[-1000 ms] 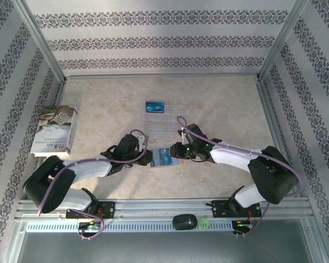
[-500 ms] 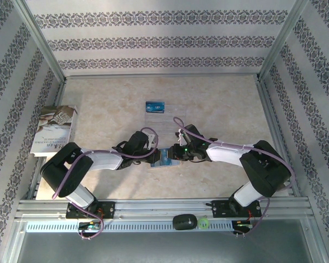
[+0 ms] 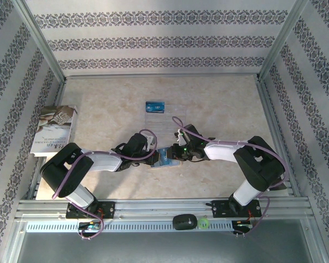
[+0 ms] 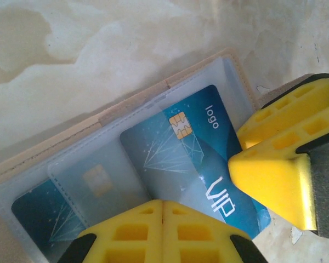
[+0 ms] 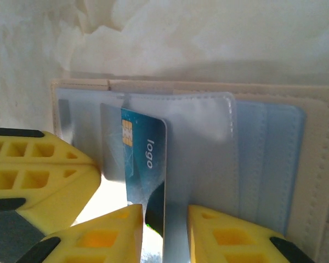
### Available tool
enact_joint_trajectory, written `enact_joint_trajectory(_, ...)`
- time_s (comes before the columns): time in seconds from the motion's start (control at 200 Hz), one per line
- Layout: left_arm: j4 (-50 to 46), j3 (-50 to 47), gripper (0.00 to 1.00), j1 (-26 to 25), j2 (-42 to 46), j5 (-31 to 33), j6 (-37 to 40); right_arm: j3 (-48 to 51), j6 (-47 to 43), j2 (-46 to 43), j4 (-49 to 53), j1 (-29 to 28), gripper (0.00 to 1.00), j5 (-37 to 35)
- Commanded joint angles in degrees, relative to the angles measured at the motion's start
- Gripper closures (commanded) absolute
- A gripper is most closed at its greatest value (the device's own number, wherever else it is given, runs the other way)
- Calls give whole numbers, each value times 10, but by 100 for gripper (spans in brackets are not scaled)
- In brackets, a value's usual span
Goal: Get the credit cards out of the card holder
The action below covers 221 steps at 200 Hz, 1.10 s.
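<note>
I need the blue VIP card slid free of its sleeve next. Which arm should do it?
Right: the right gripper straddles the blue card at its protruding end. The left gripper, fingers together, sits at the card holder, likely steadying it.

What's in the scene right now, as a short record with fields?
holder: open, lying flat between the grippers
card: blue, partly out of its sleeve
left gripper: shut, tips at the holder's edge
right gripper: open, straddling the card's edge
loose card: blue, lying beyond the holder
book: far left
</note>
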<state>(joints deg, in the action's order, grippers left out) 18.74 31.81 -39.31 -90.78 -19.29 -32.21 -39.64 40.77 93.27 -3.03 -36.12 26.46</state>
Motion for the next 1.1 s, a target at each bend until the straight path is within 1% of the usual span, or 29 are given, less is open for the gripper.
enact_joint_trajectory(0.0, -7, -10, 96, 0, -25, 0, -4, -14, 6, 14, -27, 2, 73, 25)
enact_joint_trajectory(0.115, -7, -6, 97, 1, -30, -4, -3, -15, 8, 16, -26, 3, 77, 22)
enact_joint_trajectory(0.215, -13, -5, 97, 2, -28, -4, -1, -9, 10, 10, -18, 4, 87, 1)
enact_joint_trajectory(0.33, -19, -7, 97, 8, -22, -4, 3, 7, 11, -11, -4, 10, 93, -31)
enact_joint_trajectory(0.44, -18, -10, 97, 14, -20, -8, 5, 28, 13, -40, 12, 20, 96, -61)
enact_joint_trajectory(0.58, -17, -6, 97, 18, -20, -11, 8, 45, 0, -86, 43, 28, 96, -84)
enact_joint_trajectory(0.64, -15, -1, 96, 19, -22, -17, 10, 45, -13, -107, 51, 28, 97, -82)
enact_joint_trajectory(0.695, -13, 4, 95, 23, -18, -26, 10, 37, -38, -123, 58, 28, 100, -63)
enact_joint_trajectory(0.774, -15, 14, 92, 27, 5, -35, 8, 12, -80, -150, 76, 28, 100, -44)
enact_joint_trajectory(0.909, -39, 36, 85, 34, 76, -43, 5, -67, -164, -182, 133, 28, 100, -47)
enact_joint_trajectory(1.009, -81, 46, 81, 48, 133, -40, 12, -160, -247, -164, 187, 26, 100, -55)
enact_joint_trajectory(1.099, -102, 33, 76, 78, 175, -56, 1, -251, -329, -125, 242, 23, 100, -62)
